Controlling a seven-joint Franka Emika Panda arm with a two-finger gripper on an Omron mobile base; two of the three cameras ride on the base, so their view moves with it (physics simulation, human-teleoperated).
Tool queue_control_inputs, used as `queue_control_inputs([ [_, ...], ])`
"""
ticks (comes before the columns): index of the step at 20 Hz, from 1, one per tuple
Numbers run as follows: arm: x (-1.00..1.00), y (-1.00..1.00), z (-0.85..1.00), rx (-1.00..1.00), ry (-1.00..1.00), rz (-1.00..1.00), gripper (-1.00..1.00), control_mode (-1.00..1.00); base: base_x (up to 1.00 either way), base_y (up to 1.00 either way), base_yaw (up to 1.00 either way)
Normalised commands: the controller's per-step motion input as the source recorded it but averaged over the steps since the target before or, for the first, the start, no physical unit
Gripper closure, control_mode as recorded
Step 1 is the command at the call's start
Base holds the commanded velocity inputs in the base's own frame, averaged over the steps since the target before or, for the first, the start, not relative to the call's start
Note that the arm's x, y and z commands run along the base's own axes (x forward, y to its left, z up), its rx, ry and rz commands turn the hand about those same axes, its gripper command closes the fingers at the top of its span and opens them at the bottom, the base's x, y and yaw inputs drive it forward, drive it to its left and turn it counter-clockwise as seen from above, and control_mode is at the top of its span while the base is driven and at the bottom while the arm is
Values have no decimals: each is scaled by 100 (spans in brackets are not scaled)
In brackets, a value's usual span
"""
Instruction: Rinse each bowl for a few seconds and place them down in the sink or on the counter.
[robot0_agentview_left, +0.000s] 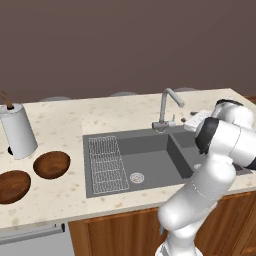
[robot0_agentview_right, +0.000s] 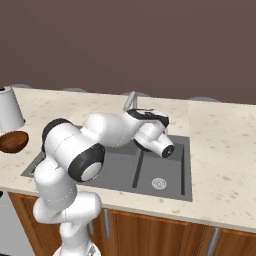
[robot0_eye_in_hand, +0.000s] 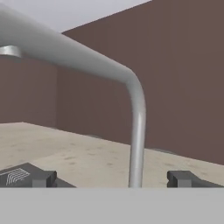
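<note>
the beige speckled stone-look counter (robot0_agentview_left: 65, 125) carries a dark grey rectangular recessed sink (robot0_agentview_left: 150, 155) set toward its front edge, with a wire grid section (robot0_agentview_left: 106, 164) along the basin's left side and a round drain (robot0_agentview_left: 136, 177) on the basin floor just right of it. a curved grey metal faucet (robot0_agentview_left: 168, 106) rises from the sink's back rim. the two shallow round bowls of dark reddish-brown wood sit on the counter well left of the sink, near the front edge: one bowl (robot0_agentview_left: 51, 164) lies closer to the sink, the other bowl (robot0_agentview_left: 12, 186) at the counter's left end, apart from the first though close beside it. a tall white cylinder with a brown stick (robot0_agentview_left: 18, 130) stands upright just behind them. the white arm (robot0_agentview_right: 75, 155) reaches up from below the counter's front edge and bends across the right part of the sink toward the faucet. in the hand view the gripper (robot0_eye_in_hand: 111, 178) has its two dark fingertips (robot0_eye_in_hand: 39, 178) spread wide, one on each side of the faucet's upright pipe (robot0_eye_in_hand: 137, 144), holding nothing; whether either tip touches the pipe is hard to judge from here, but they look clear of it. wooden cabinet fronts (robot0_agentview_right: 160, 235) run below the counter.
</note>
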Motion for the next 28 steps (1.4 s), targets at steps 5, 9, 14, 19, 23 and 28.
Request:
queue_control_inputs([
  [5, 30, -10, -12, 2, 0, 0, -100, -100, 0, 0, 0],
  [9, 28, 0, -11, 0, 1, 0, -100, -100, 0, 0, 0],
  [14, 19, 0, -10, 0, 2, 0, -100, -100, 0, 0, 0],
  [19, 9, 0, -3, 0, 1, 0, -100, -100, 0, 0, 0],
  [23, 15, 0, -6, 0, 0, 0, -100, -100, 0, 0, 0],
  [28, 17, 5, -7, 0, 0, 0, -100, -100, 0, 0, 0],
])
